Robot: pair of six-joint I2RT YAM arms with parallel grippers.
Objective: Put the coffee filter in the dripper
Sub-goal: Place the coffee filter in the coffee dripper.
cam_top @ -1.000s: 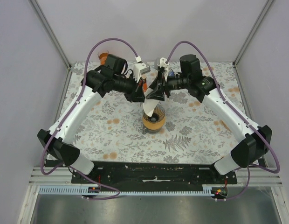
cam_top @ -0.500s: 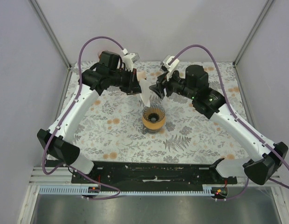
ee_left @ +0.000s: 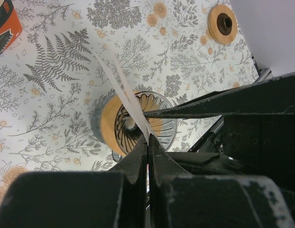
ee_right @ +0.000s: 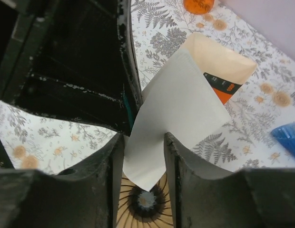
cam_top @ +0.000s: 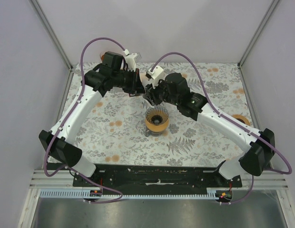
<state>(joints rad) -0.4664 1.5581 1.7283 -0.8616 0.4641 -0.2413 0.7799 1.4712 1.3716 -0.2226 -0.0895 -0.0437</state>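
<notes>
On the grey floral-print bench (cam_top: 200,137) we see the white paper coffee filter (ee_right: 178,109) hanging point-down just over the amber ribbed glass dripper (cam_top: 157,119), toward its 12 o'clock, pinched by the clenched left hand (ee_left: 148,142), while the right hand (ee_right: 142,137) straddles it, fingers apart, and we cannot tell whether it grips.
</notes>
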